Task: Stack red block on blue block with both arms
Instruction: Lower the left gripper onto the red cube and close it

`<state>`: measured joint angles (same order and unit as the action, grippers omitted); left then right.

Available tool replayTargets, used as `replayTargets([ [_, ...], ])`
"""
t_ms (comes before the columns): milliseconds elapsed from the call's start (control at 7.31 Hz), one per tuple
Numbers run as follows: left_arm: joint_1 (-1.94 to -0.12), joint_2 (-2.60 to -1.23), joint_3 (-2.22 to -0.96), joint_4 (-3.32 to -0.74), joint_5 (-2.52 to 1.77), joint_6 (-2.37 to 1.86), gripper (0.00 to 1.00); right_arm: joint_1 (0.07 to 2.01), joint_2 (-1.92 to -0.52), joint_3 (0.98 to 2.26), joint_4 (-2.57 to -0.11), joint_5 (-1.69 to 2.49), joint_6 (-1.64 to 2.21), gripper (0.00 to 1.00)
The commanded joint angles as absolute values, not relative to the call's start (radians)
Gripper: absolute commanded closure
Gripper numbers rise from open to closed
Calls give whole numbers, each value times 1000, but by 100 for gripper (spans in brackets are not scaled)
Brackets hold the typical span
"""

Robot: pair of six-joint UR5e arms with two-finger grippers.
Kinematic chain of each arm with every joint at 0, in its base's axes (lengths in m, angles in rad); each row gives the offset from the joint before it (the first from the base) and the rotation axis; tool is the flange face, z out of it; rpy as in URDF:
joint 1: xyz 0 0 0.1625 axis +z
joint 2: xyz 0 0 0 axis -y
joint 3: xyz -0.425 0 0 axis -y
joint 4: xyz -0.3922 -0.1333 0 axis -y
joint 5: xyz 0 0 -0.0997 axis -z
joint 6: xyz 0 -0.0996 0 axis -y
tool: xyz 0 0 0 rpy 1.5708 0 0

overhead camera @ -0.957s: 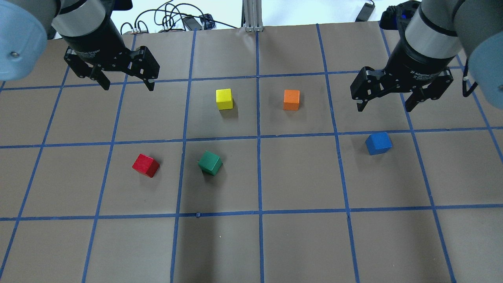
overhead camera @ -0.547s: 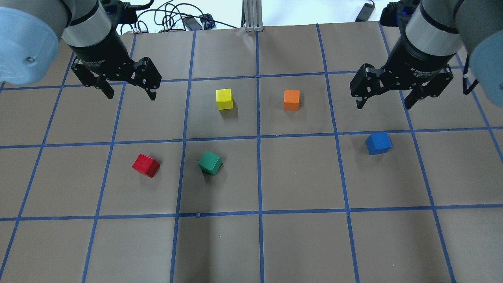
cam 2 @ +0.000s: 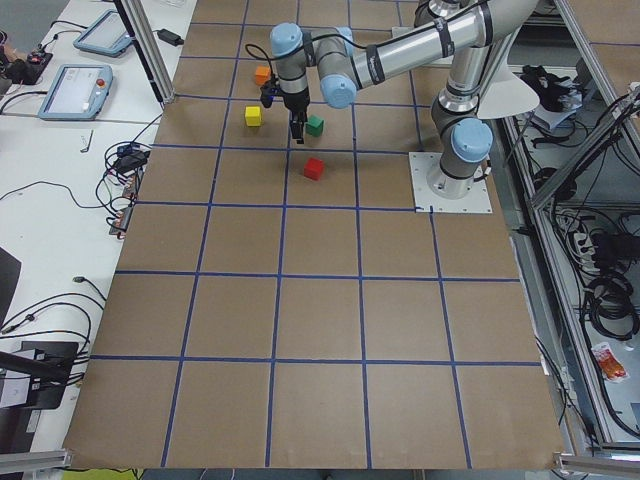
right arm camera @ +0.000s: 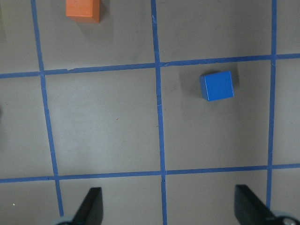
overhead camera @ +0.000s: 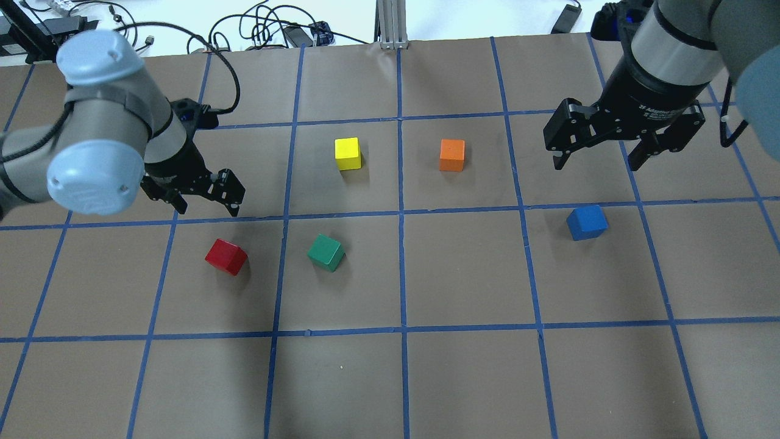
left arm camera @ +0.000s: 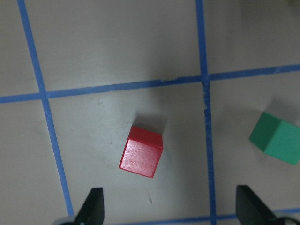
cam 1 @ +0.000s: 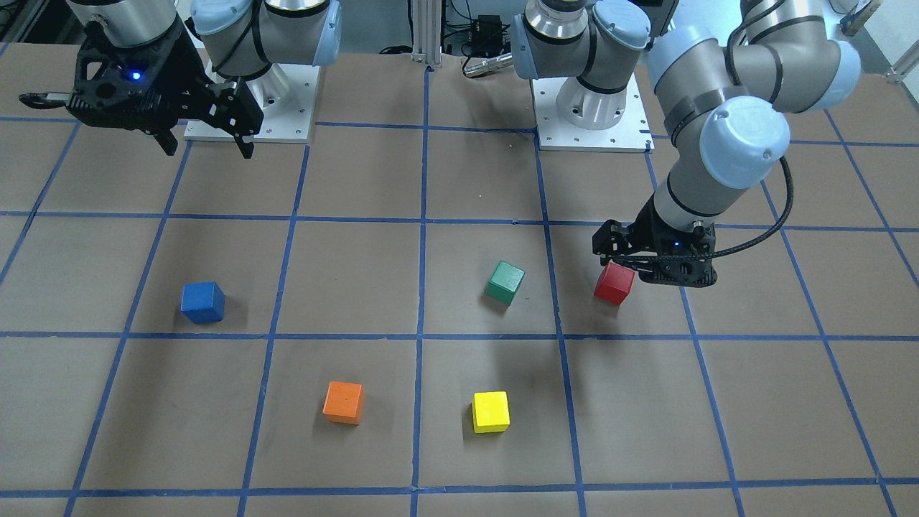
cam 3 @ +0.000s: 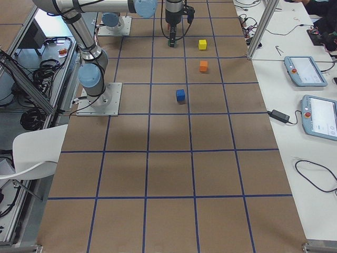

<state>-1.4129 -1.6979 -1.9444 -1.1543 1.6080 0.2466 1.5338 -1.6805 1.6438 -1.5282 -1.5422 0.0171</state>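
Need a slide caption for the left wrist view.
Open left gripper hovers over the red block, with the green block nearby.

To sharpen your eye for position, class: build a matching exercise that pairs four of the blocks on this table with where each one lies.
Things:
A. red block
B. blue block
C. orange block
D. green block

Places:
1. same row as the yellow block
2. closest to the open right gripper
3. in the square next to the red block's
4. closest to the open left gripper

Pairs: A-4, B-2, C-1, D-3
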Motion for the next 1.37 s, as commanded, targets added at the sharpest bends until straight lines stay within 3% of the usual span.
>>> replayTargets([
  [0,-1376,-1730,-2136,-901,1608,319,0,1532,-1680,1609,-1474,-1552,20,0],
  [410,-1378,-1785,-2178,-864,1605,357,0,1532,-1674,1617,-1485,-1557,25,0],
  [547,-1378,-1795,-2172,-856,1609,391,41,1532,-1675,1617,-1486,-1555,20,0],
  [684,-1378,-1798,-2168,-835,1615,408,96,1532,-1675,1618,-1483,-1555,18,0],
  [1231,-1449,-1729,-2074,-903,1524,228,100,1531,-1677,1618,-1468,-1555,15,0],
])
